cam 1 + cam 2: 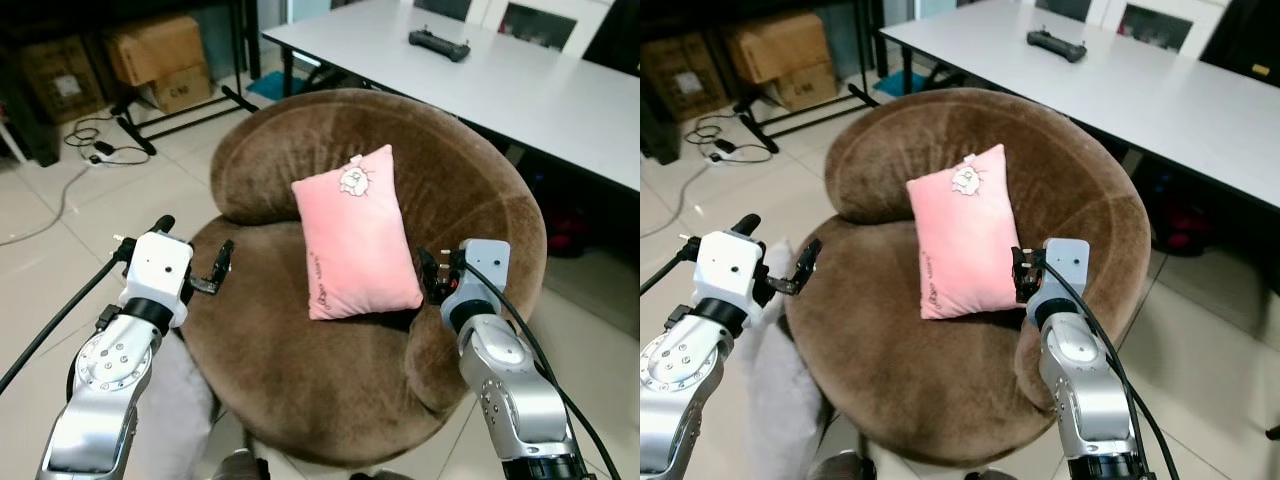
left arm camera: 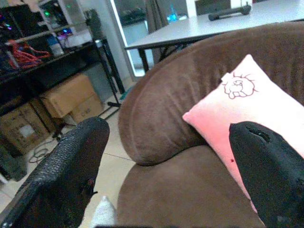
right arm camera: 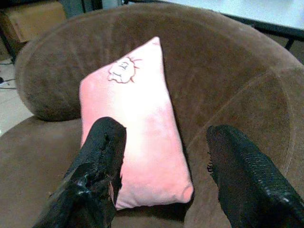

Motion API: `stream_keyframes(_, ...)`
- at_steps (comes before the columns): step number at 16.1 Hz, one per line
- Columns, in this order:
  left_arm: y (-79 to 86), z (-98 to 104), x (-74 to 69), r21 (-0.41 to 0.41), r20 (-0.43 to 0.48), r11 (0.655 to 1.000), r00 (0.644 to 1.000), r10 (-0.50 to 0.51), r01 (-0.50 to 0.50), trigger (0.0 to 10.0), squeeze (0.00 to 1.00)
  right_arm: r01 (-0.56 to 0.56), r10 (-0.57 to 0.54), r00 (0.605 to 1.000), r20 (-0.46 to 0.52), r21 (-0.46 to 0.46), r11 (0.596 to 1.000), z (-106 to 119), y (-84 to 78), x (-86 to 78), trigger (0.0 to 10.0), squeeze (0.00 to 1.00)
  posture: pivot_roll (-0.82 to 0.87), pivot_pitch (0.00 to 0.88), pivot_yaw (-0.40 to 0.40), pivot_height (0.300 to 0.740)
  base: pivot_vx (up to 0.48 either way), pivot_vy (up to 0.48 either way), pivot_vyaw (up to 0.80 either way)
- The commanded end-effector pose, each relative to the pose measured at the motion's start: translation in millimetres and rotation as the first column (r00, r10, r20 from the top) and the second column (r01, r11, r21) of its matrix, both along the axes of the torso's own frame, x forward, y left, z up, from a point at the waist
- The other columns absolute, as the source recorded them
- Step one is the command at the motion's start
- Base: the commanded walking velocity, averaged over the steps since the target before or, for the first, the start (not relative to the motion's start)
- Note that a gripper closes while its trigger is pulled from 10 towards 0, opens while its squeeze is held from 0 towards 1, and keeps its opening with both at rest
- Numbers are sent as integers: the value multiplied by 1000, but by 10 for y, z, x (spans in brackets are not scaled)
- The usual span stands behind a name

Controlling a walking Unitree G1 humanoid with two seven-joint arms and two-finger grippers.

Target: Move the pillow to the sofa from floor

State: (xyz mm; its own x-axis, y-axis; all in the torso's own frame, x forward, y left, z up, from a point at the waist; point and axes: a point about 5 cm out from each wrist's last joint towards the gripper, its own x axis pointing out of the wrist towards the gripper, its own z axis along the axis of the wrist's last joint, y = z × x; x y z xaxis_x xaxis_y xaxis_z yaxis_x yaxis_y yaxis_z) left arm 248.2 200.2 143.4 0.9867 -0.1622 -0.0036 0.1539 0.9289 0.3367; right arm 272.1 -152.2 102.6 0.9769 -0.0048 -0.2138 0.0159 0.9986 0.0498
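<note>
**Pink pillow on the sofa, both tools free**

Pink and plump, the pillow (image 1: pixel 355 235) leans upright against the curved back of the round brown sofa (image 1: pixel 300 370), its lower edge resting on the seat. We judge the carrying part of the task done: the pillow is off the floor and sits where it belongs.

Our left tool (image 1: pixel 190 262) hovers at the sofa's left rim, fingers spread apart and holding nothing; through the left wrist view the pillow lies ahead, well clear of both fingers. Our right tool (image 1: pixel 1025 272) sits just beside the pillow's lower right corner, its fingers (image 3: pixel 97 166) also parted, with nothing between them. Whether a fingertip brushes the fabric we cannot tell.

What remains, as we see it, is to draw both arms back from the seat without nudging the pillow over. The right arm needs the more care, being so close to that corner.

Behind the sofa stands a white table (image 1: pixel 520 80).
</note>
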Motion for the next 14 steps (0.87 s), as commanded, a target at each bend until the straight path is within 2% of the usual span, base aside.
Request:
stream_keyframes(1, 22, 0, -6, 14, 4, 1000, 1000, 11, -11, 10000, 0, 7, -6, 1000, 9, -11, 1000, 45, -25, -13, 10000, 0, 45, 0, -27, 740, -240, 0, 0)
stream_keyframes(6, 16, -12, -19, 9, 3, 1000, 1000, 13, -13, 10000, 0, 10, -10, 1000, -4, -18, 1000, 46, -44, -15, 10000, 0, 43, 0, -33, 740, -240, 0, 0)
stream_keyframes(14, 28, -84, -63, -33, -14, 998, 998, 56, -56, 10000, 0, -20, 20, 999, -25, -22, 1000, 70, -67, -3, 10000, 0, 35, 0, -57, 740, 0, 0, 0)
